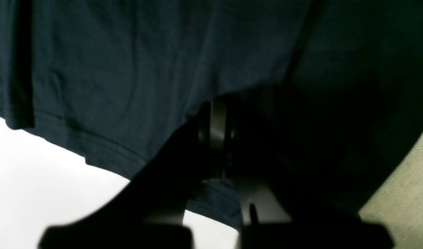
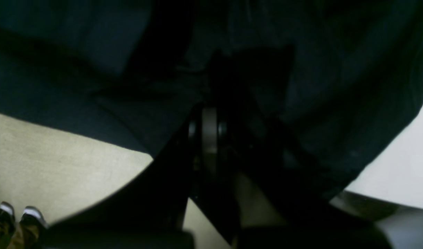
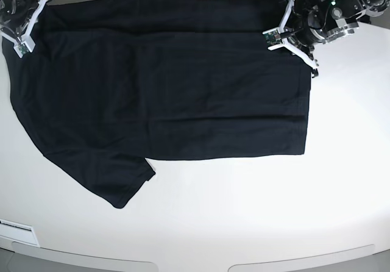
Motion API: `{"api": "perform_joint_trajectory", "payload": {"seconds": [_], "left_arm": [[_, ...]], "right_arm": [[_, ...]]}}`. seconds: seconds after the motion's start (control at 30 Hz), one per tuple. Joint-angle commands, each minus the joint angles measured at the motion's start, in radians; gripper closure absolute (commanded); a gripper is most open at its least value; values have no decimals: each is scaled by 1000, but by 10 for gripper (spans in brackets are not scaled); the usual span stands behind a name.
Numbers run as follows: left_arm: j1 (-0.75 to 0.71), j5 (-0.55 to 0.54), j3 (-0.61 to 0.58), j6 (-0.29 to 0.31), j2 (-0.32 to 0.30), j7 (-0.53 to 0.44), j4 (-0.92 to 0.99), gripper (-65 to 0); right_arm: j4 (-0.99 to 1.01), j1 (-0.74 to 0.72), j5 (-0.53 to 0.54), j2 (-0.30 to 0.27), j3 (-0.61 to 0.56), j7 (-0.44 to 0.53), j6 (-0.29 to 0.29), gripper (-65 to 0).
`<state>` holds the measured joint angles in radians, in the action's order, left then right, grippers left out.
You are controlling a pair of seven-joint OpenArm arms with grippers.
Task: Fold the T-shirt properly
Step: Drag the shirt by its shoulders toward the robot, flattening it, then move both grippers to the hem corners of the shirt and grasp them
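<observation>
Up at the far edge of the table (image 3: 256,211), the left gripper (image 3: 291,33) is clamped shut on one top corner of the T-shirt (image 3: 164,95), and the right gripper (image 3: 27,25) pinches the opposite top corner. Between them the black cloth stretches taut, then spreads flat toward the near side, one short sleeve (image 3: 119,183) jutting out below the rest.

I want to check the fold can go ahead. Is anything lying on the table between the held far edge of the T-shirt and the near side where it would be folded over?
Nothing visible does. The left gripper and right gripper are shut on the T-shirt at its far corners, and the white table towards the near side shows only bare surface.
</observation>
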<state>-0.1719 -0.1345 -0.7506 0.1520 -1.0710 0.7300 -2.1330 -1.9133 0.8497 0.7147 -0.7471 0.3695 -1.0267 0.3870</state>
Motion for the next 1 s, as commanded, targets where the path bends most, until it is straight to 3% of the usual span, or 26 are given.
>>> {"api": "perform_joint_trajectory", "payload": {"seconds": [0.0, 0.1, 0.37, 0.5, 0.7, 0.83, 0.97], "left_arm": [[-2, 25, 3, -15, -29, 34, -1, 0], [-2, 55, 3, -15, -32, 34, -1, 0], [-2, 56, 3, -17, -32, 28, -17, 0], [-2, 58, 3, -81, -32, 28, -32, 0], [-2, 138, 3, -95, -32, 27, -64, 0], [-2, 144, 3, -181, -32, 34, -107, 0], [-2, 244, 13, -319, -40, 40, -185, 0]], "right_arm": [[-3, 10, -20, -11, 8, -53, -6, 0], [-3, 33, -67, -11, 8, -58, -34, 0], [-28, 36, -73, -13, 19, -6, -36, 0], [-84, 36, -94, -13, 56, -6, -36, 0], [-207, 36, -87, -13, 158, 7, -32, 0], [-267, 36, -87, -13, 202, 67, -32, 0], [-298, 36, -87, -12, 208, 86, -32, 0]]}}
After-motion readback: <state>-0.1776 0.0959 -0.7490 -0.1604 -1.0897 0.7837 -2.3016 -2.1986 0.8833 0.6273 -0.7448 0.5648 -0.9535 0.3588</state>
